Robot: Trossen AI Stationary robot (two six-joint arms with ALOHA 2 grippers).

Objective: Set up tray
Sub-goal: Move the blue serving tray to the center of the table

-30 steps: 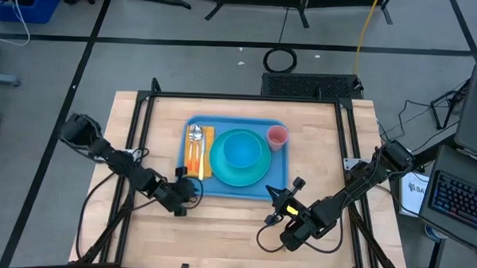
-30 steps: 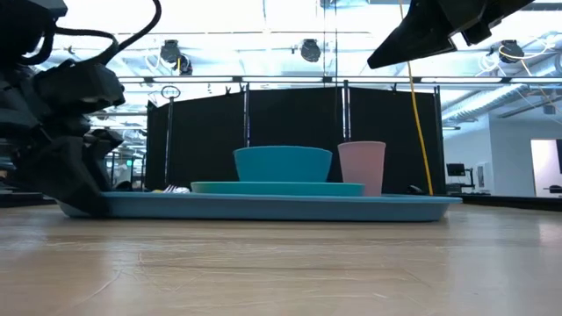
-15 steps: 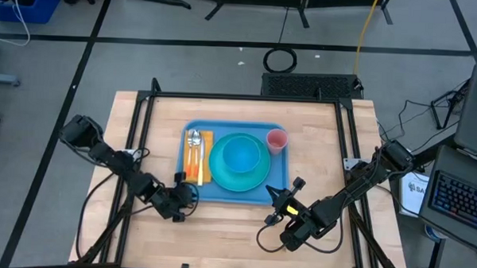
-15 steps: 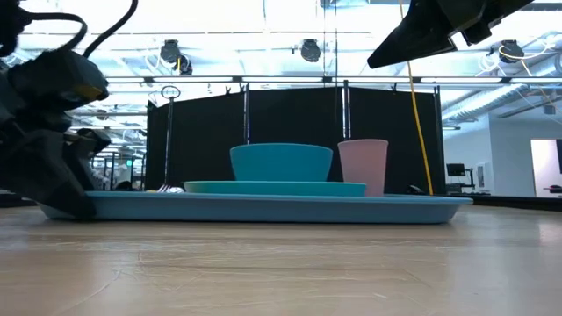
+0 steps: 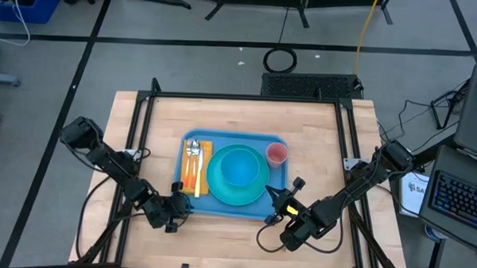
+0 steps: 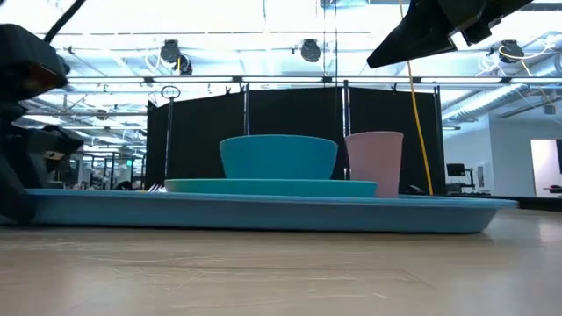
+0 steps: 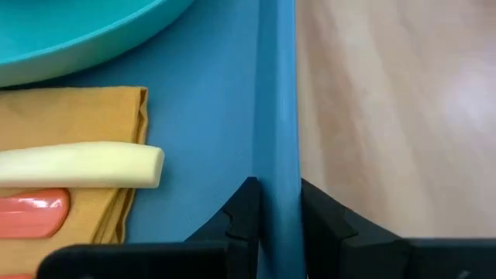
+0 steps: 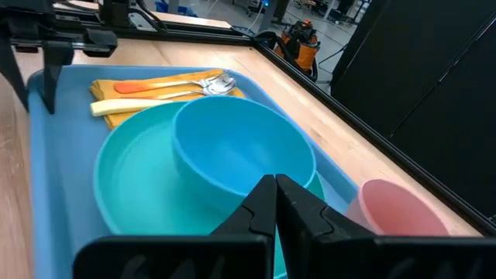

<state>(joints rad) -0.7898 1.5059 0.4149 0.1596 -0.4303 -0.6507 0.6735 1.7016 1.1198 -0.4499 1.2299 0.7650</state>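
Note:
The light-blue tray (image 5: 278, 177) lies flat on the wooden table. It carries a turquoise plate (image 5: 221, 189) with a blue bowl (image 5: 239, 166) on it, a pink cup (image 5: 277, 154), and an orange napkin (image 5: 196, 168) with cutlery on top. My left gripper (image 5: 176, 205) is shut on the tray's rim at the near left corner. My right gripper (image 5: 282, 197) hangs shut and empty above the tray's near right corner. The right wrist view shows its fingertips (image 8: 273, 186) together over the bowl (image 8: 232, 151). My left gripper pinches the tray's near rim (image 7: 277, 167) close to its left corner. One finger (image 7: 244, 208) is inside the tray and the other (image 7: 324, 211) outside on the table side. The fingers slant down from the table's left. The tray rests flat on the table.
A black frame (image 5: 143, 123) runs along the table's left, far and right sides. Bare wood lies between the tray and the near edge. Cables and a keyboard (image 5: 459, 201) sit beyond the right edge. In the low view the tray (image 6: 263, 211) fills most of the width.
My left gripper has drawn back toward the table's near left corner, keeping hold of the rim. The tray with all its dishes has slid along the table toward the near edge. My right gripper has kept still.

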